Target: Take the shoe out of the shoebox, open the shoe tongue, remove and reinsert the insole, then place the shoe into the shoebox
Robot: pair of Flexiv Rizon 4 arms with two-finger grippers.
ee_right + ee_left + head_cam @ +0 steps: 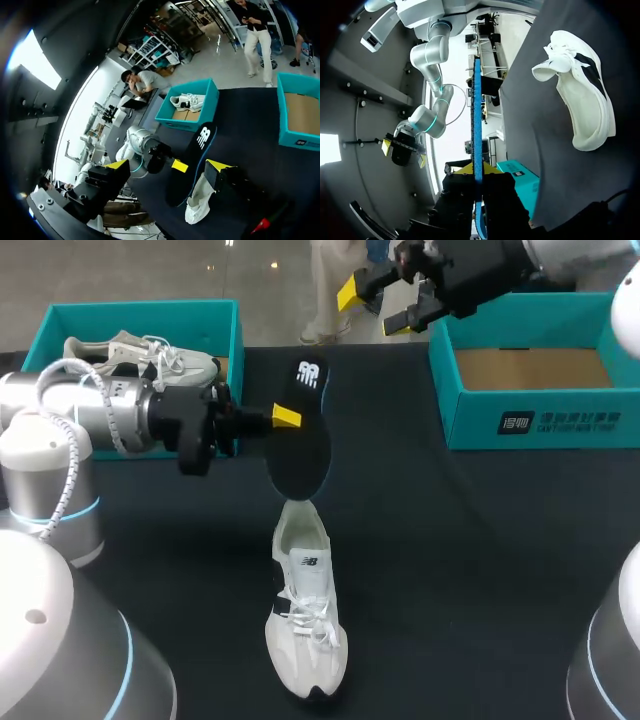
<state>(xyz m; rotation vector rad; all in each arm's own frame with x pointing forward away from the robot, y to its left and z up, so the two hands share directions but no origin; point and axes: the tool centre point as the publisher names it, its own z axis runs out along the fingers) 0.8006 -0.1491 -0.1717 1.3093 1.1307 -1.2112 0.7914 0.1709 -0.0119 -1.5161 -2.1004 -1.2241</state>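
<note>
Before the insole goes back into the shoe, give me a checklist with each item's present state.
1. Hold: left gripper shut on insole: ok.
2. Target: shoe upright on table, apart from both boxes: ok.
3. Contact: insole's lower end touching the shoe's opening: cannot tell.
4. Clearance: right gripper open, raised well away from the shoe: ok.
5. Return spot: right shoebox empty: ok.
</note>
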